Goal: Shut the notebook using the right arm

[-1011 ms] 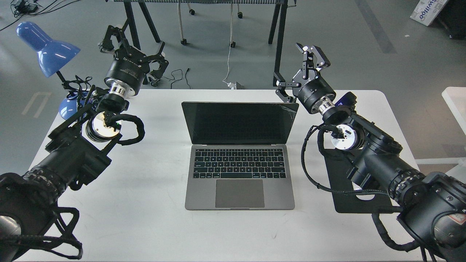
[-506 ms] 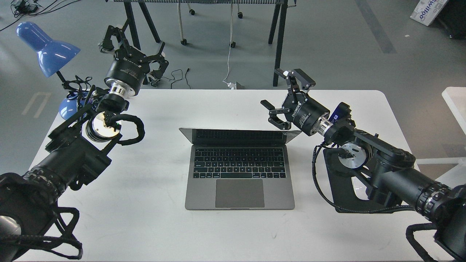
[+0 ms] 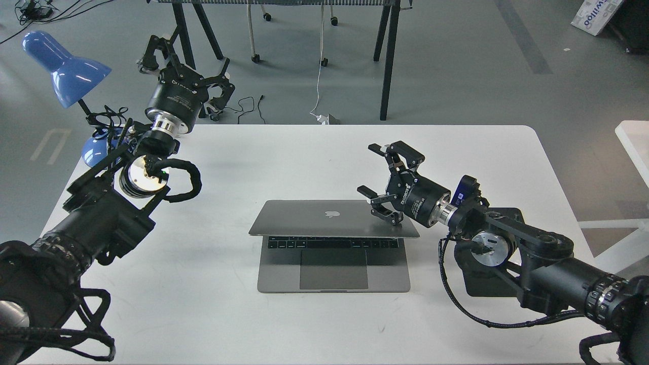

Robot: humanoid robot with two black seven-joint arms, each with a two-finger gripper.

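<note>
The notebook, a slim grey laptop with a light apple logo on its lid, sits mid-table. Its lid is tilted partway down over the keyboard, with the front key rows and trackpad still showing. My right gripper is open and empty; its lower finger rests on the lid's right part. The right arm comes in from the lower right with a small blue part at the wrist. My left gripper is open and empty, held high past the table's far left edge.
A blue desk lamp stands at the table's far left corner. A black mouse pad lies under my right arm. The white table ends well behind the notebook's far side; black trestle legs stand beyond.
My right gripper has swung down and toward me, pushing the lid from upright to about half shut. The left arm has not moved.
</note>
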